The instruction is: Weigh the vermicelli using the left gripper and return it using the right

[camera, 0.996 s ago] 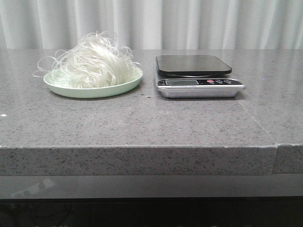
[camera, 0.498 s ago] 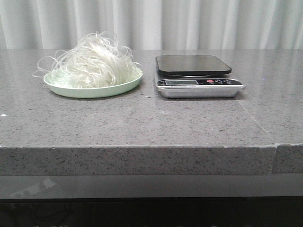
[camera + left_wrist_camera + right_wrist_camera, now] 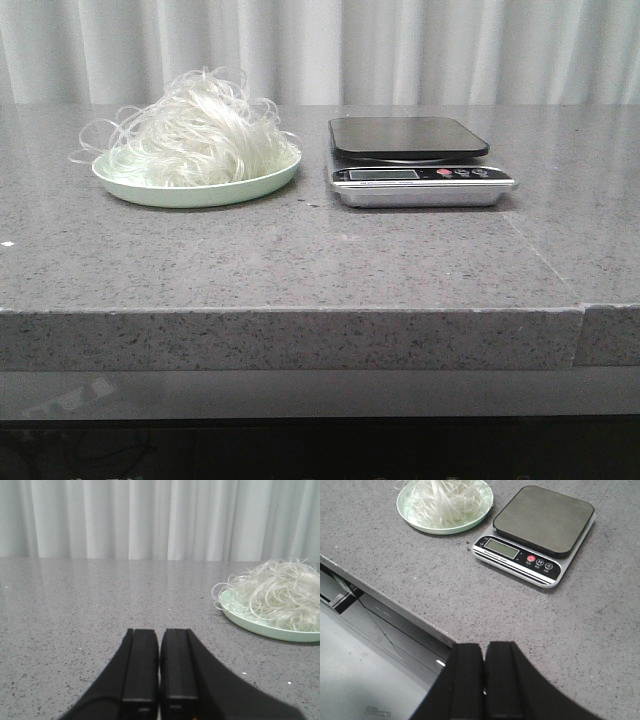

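the vermicelli point(image 3: 193, 128) sits heaped on a pale green plate point(image 3: 196, 187) toward the far left part of the grey speckled surface point(image 3: 300, 255), loose strands curling out over the plate's rim on the left side. just beside the plate, to its right, stands a kitchen scale point(image 3: 420, 175) with a dark square platform and a silver front strip carrying a small display and a red button; nothing lies on the platform. plate and scale are close but apart. a pale curtain point(image 3: 320, 50) hangs behind the surface's far edge.

neither arm shows in the front view. in the left wrist view the left gripper point(image 3: 159, 680) hovers low over bare surface with its jaws brought together, only a thin slit between them and nothing held; the vermicelli and plate lie ahead and off to one side. in the right wrist view the right gripper point(image 3: 483, 680) hangs above the near edge of the surface, jaws likewise pressed together and empty, with the scale and plate both well ahead of it.
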Robot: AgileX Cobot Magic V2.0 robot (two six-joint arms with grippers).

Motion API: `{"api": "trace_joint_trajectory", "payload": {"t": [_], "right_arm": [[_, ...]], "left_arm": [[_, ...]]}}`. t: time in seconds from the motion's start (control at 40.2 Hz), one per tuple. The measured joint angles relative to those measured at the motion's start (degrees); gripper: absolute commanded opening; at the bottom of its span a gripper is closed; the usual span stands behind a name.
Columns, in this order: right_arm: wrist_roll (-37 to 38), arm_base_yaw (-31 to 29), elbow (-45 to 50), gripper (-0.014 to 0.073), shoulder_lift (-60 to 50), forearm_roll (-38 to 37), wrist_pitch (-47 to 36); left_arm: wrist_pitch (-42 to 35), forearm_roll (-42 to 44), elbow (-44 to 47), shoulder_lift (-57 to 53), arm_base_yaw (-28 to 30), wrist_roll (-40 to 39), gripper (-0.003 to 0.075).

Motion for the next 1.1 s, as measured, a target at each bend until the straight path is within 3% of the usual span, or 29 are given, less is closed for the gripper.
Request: {"api": "trace_joint_trajectory", "payload": {"t": [0.896, 1.095], "right_arm": [[0.3, 0.0, 0.0, 0.0158, -0.2, -0.1, 0.0], [0.0, -5.4, 3.1, 0.0158, -6.4, -0.5, -4.4]], "left_arm": [[-0.1, 0.0, 0.0, 0.0, 0.0, 0.0, 0.0155], [-0.1, 0.0, 0.0, 0.0, 0.0, 0.0, 0.0155]]}}
